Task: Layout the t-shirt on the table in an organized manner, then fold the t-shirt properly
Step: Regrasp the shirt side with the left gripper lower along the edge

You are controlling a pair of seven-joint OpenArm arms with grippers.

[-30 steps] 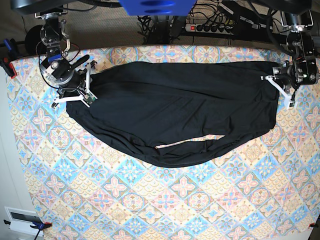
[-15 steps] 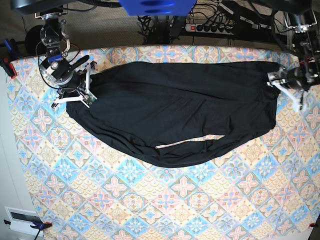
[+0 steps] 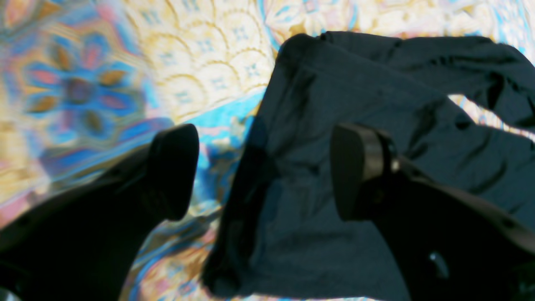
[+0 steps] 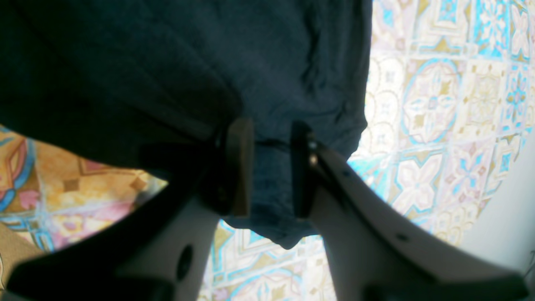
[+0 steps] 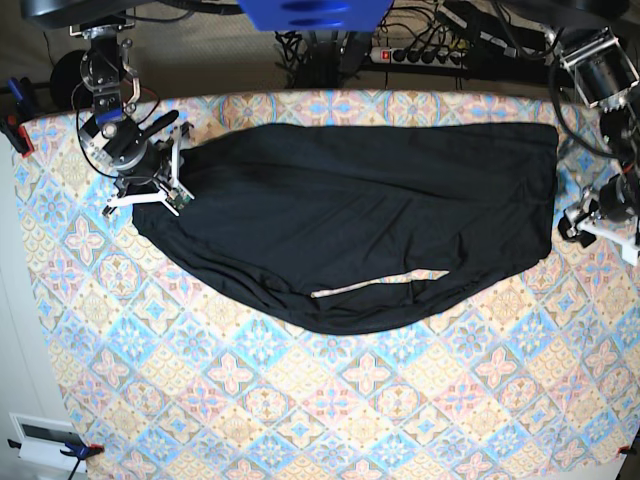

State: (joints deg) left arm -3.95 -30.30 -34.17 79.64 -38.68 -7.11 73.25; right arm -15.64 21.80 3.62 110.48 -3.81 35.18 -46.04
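Black t-shirt spread on table; right gripper hovers above it, part open and empty (left gripper gapes wide, empty).

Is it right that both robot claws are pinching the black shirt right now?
Not quite. Neither gripper pinches the t-shirt. The left gripper stands open above the shirt's edge, holding nothing, as the left wrist view shows.
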